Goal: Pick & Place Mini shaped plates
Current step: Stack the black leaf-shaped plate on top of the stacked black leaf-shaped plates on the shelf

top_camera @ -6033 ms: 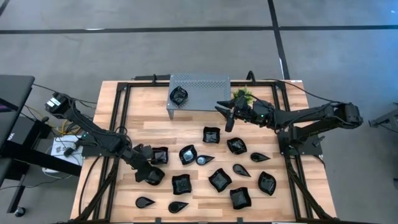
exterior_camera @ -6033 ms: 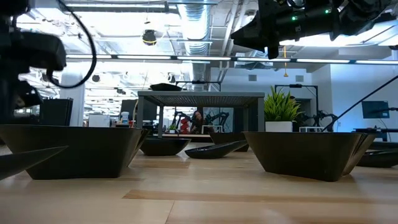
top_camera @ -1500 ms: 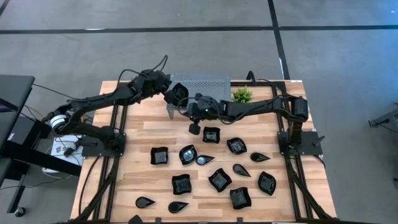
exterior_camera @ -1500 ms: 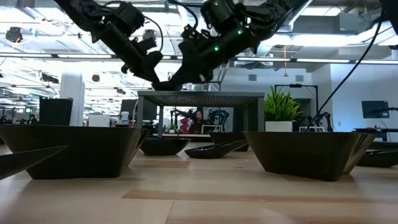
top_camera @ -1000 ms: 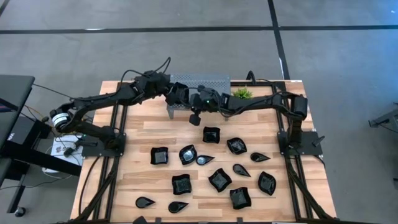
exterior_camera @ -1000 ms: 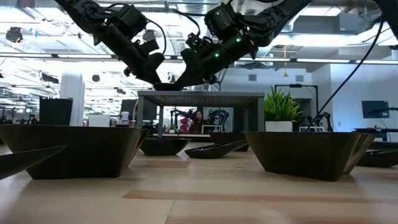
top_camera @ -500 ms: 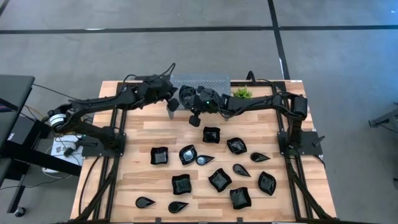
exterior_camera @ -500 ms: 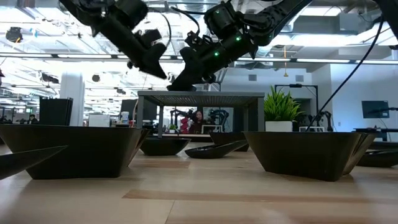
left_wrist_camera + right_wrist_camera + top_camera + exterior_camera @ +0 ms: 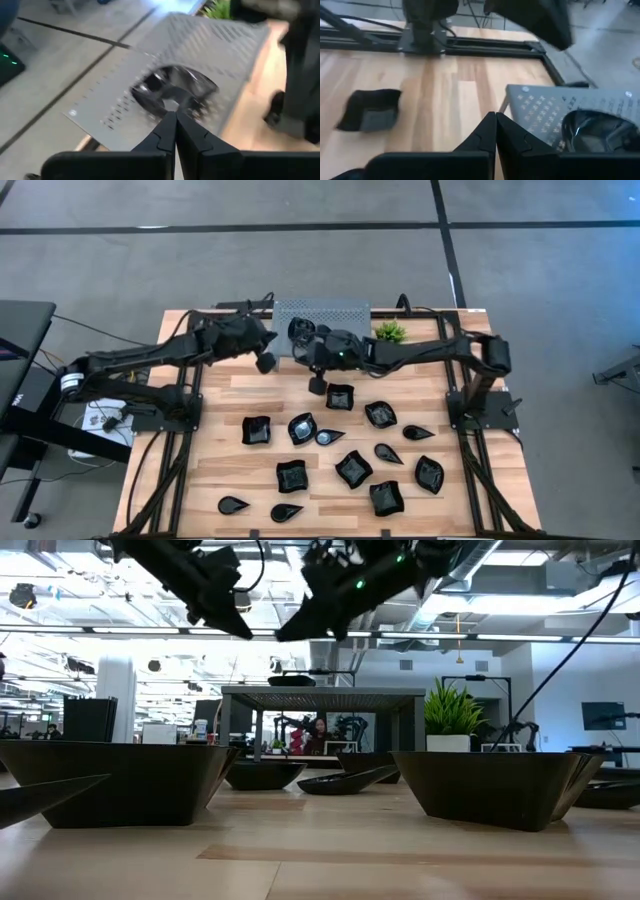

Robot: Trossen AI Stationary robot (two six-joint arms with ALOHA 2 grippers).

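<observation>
Both pulled back and lifted off the perforated grey shelf [image 9: 322, 312], left tool [image 9: 266, 363] and right tool [image 9: 317, 384] clenched on nothing, two plates [image 9: 300, 329] stacked there, other mini shaped plates [image 9: 340, 396] waiting on the bench [image 9: 230, 395].

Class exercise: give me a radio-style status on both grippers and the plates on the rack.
Left gripper shut, empty, beside the grey rack. Right gripper shut, empty, just off the rack's front. Two mini plates on the rack. Nothing blocking it.
</observation>
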